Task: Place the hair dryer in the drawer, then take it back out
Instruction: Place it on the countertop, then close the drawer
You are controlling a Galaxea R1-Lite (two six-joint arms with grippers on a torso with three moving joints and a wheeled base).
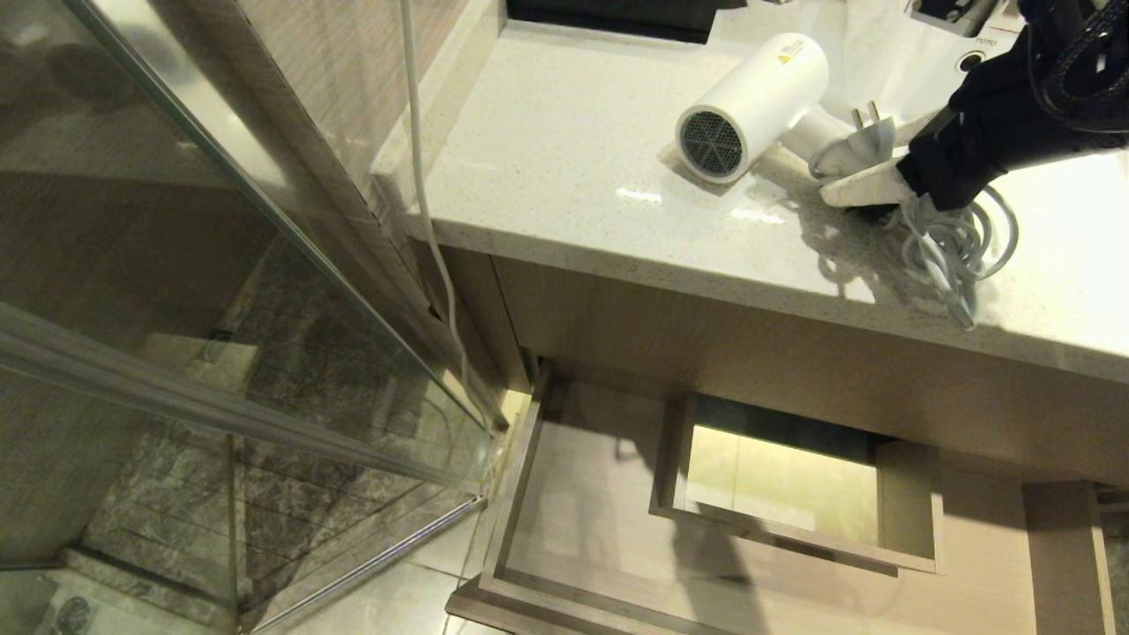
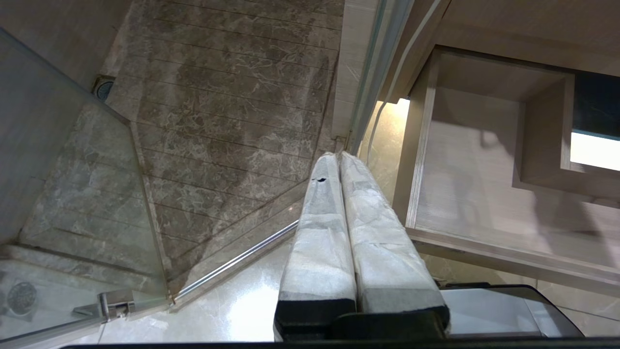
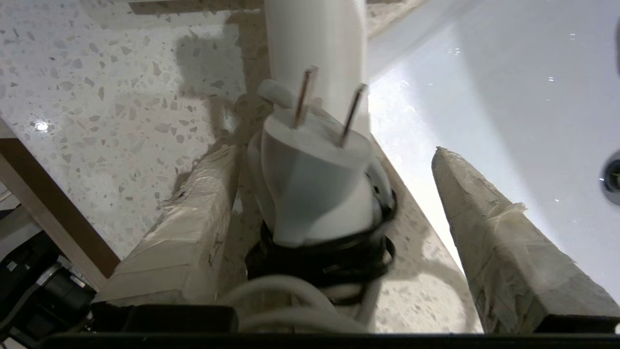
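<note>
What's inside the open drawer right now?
The drawer holds nothing visible: bare wood-grain floor and a boxed cut-out. Its back part is hidden under the countertop, where the hair dryer lies.

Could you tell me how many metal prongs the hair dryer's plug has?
2: both stick up side by side from the plug, between the right hand's open fingers; none seems hidden.

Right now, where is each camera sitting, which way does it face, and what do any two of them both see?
Head view: high, looking down at the countertop, hair dryer and open drawer; right arm at right.
Left wrist view: behind the shut left gripper, facing floor and drawer.
Right wrist view: behind the open right gripper, straddling the plug.
Shared: head and left wrist show the drawer; head and right wrist, the plug.
</note>
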